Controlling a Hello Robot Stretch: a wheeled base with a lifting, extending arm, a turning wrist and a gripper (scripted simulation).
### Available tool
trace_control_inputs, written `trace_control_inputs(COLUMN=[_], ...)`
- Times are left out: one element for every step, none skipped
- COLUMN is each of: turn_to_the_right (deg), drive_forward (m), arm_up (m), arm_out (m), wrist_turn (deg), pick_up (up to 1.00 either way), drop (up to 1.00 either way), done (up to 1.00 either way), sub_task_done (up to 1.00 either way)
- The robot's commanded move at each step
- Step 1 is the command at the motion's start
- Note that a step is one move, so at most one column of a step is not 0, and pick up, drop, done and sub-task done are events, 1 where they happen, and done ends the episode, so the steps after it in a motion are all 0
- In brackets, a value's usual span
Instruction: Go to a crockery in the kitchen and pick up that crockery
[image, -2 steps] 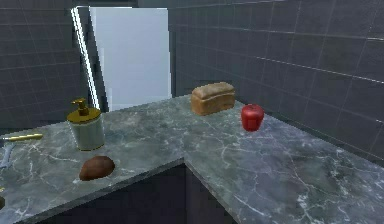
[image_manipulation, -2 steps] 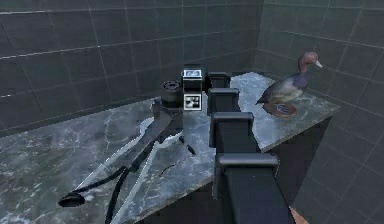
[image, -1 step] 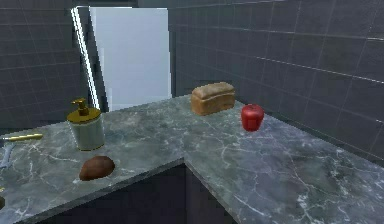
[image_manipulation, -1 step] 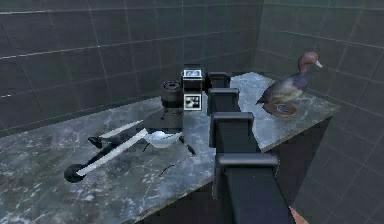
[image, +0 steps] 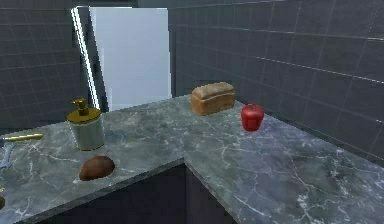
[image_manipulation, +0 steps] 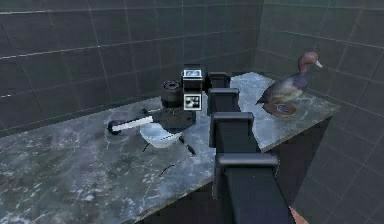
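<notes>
A small white bowl (image_manipulation: 155, 133) lies on the grey marble countertop (image_manipulation: 80, 170) in the arm side view, near its middle. My arm (image_manipulation: 240, 160) rises as a dark bar from the bottom edge and ends at two white marked squares (image_manipulation: 192, 80). Just below and left of them is the gripper (image_manipulation: 166, 130), with the bowl right at its far end. I cannot tell whether it holds anything. A white finger of the gripper is left of the bowl.
A duck statue (image_manipulation: 290, 90) stands at the counter's right end. In the forward view an L-shaped marble counter (image: 250, 170) carries a bread loaf (image: 213, 98), a red apple (image: 252, 117), a lidded jar (image: 85, 125) and a brown round lump (image: 96, 167). A white fridge (image: 130, 55) stands behind.
</notes>
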Motion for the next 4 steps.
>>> trace_control_inputs(turn_to_the_right=[0.0, 0.0, 0.0, 0.0], drive_forward=[0.00, 0.00, 0.00, 0.00], arm_up=[0.00, -0.08, 0.00, 0.08], arm_out=[0.00, 0.00, 0.00, 0.00], wrist_turn=[24.0, 0.0, 0.0, 0.0], pick_up=[0.00, 0.00, 1.00, 0.00], drop=[0.00, 0.00, 0.00, 0.00], done=[0.00, 0.00, 0.00, 0.00], sub_task_done=[0.00, 0.00, 0.00, 0.00])
